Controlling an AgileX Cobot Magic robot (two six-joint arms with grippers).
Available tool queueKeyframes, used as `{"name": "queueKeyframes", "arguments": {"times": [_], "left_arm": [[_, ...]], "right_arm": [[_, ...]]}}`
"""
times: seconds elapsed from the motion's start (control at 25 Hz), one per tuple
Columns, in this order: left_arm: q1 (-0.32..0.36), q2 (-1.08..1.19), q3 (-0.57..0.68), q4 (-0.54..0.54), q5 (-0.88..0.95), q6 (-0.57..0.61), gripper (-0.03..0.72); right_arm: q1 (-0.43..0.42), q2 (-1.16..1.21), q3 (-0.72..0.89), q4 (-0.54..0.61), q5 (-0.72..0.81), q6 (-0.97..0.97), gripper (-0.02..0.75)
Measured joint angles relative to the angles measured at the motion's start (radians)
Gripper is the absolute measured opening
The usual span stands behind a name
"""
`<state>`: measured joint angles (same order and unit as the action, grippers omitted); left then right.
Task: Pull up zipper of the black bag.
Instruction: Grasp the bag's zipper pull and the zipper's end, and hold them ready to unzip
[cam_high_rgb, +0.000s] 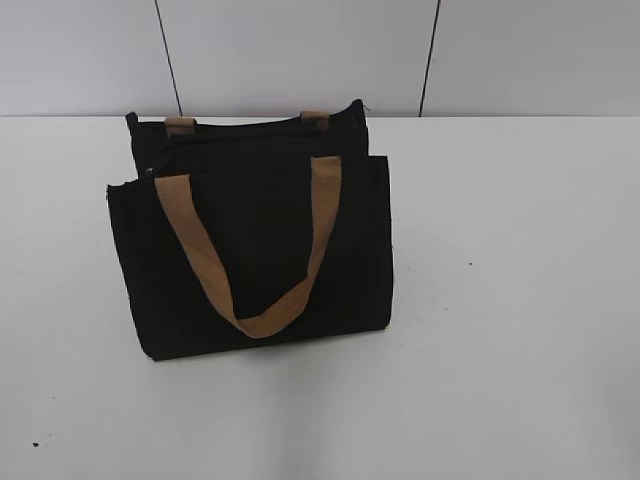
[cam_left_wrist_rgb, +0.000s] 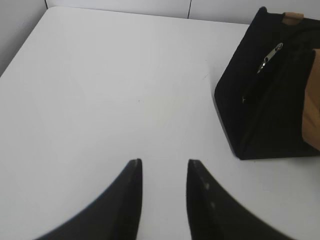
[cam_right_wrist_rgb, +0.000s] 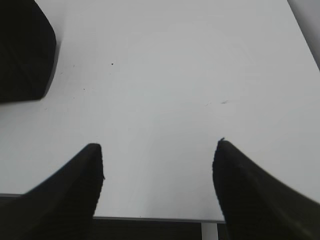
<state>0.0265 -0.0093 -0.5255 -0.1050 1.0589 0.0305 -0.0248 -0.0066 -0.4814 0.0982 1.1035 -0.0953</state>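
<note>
The black bag (cam_high_rgb: 255, 240) stands upright on the white table, a tan strap (cam_high_rgb: 205, 262) hanging down its front. In the left wrist view the bag (cam_left_wrist_rgb: 260, 120) is at the right edge, with the silver zipper pull tab (cam_left_wrist_rgb: 270, 57) on its end near the top. My left gripper (cam_left_wrist_rgb: 164, 167) is open and empty over bare table, left of the bag. My right gripper (cam_right_wrist_rgb: 159, 150) is wide open and empty near the table's front edge; the bag's corner (cam_right_wrist_rgb: 22, 50) shows at the upper left. Neither gripper shows in the exterior view.
The white table (cam_high_rgb: 500, 300) spreads wide on both sides of the bag. A grey panelled wall (cam_high_rgb: 300, 50) stands behind it. The table's front edge (cam_right_wrist_rgb: 160, 219) lies just under my right gripper.
</note>
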Motion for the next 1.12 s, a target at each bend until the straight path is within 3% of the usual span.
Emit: {"name": "queueKeyframes", "arguments": {"times": [0.64,0.72,0.92,1.12], "left_arm": [[0.0,0.004,-0.002,-0.013,-0.004,0.0,0.242],[0.0,0.019,-0.013,-0.022,-0.036,0.0,0.269],[0.0,0.085,-0.024,-0.082,-0.283,0.0,0.414],[0.0,0.231,-0.018,-0.08,-0.559,0.014,0.442]], "right_arm": [[0.0,0.0,0.0,0.0,0.0,0.001,0.525],[0.0,0.0,0.0,0.0,0.0,0.001,0.525],[0.0,0.0,0.0,0.001,0.0,0.0,0.525],[0.0,0.0,0.0,0.001,0.0,0.0,0.525]]}}
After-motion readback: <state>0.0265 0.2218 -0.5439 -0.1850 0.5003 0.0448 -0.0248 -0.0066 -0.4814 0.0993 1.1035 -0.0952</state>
